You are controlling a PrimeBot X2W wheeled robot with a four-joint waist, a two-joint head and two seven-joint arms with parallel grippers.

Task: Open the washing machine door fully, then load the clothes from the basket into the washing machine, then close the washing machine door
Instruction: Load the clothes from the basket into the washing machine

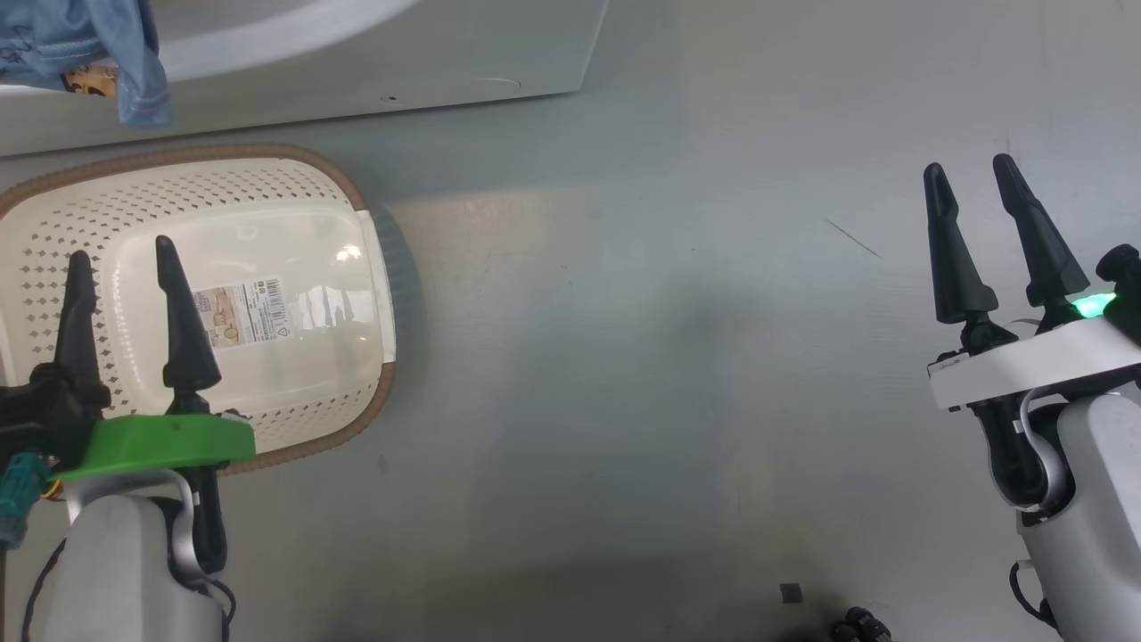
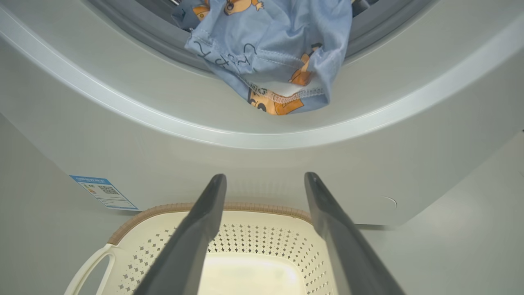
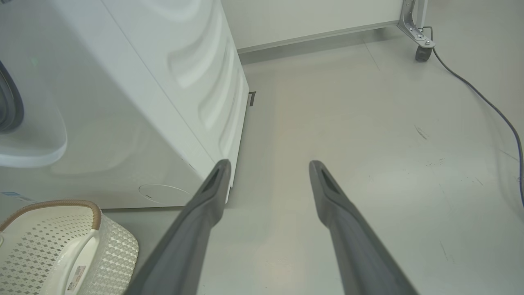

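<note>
The washing machine (image 1: 357,71) stands at the top of the head view, its door out of view. Light blue printed clothes (image 2: 270,45) hang out of the drum over the grey gasket and down the white front; the same clothes (image 1: 134,53) show at the top left of the head view. Below them sits the cream basket (image 1: 294,192), with nothing but a sticker inside. My left gripper (image 1: 120,247) hovers over the basket, open and holding nothing, and in its own view that gripper (image 2: 265,175) points at the machine's front (image 2: 123,135). My right gripper (image 1: 968,162) is open over bare floor at the far right.
The right wrist view looks past my right gripper (image 3: 269,162) along the machine's side (image 3: 123,102), with the basket (image 3: 41,241) at lower left. A black cable (image 3: 483,98) and a caster (image 3: 421,53) lie at the far right. Grey floor spreads between the arms.
</note>
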